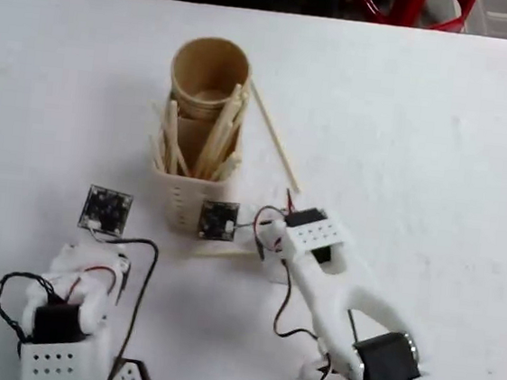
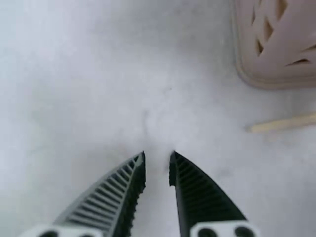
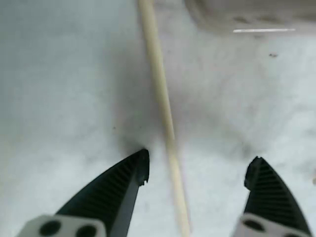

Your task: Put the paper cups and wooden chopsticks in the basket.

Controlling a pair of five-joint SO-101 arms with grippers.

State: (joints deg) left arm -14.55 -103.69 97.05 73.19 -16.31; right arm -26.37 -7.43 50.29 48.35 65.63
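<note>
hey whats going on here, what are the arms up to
The basket holds the stacked paper cups and most of the wooden chopsticks. A loose chopstick lies on the table beside the basket, and a second chopstick lies in front of it. The right gripper is open, straddling the second chopstick, not yet gripping. The left gripper hovers empty nearby.

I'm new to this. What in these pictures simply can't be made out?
- High view: how many brown paper cups are stacked; cream slotted basket and upright wooden chopsticks hide the lower ones.
- Right wrist view: full length of the loose chopstick; picture edges cut it off.
</note>
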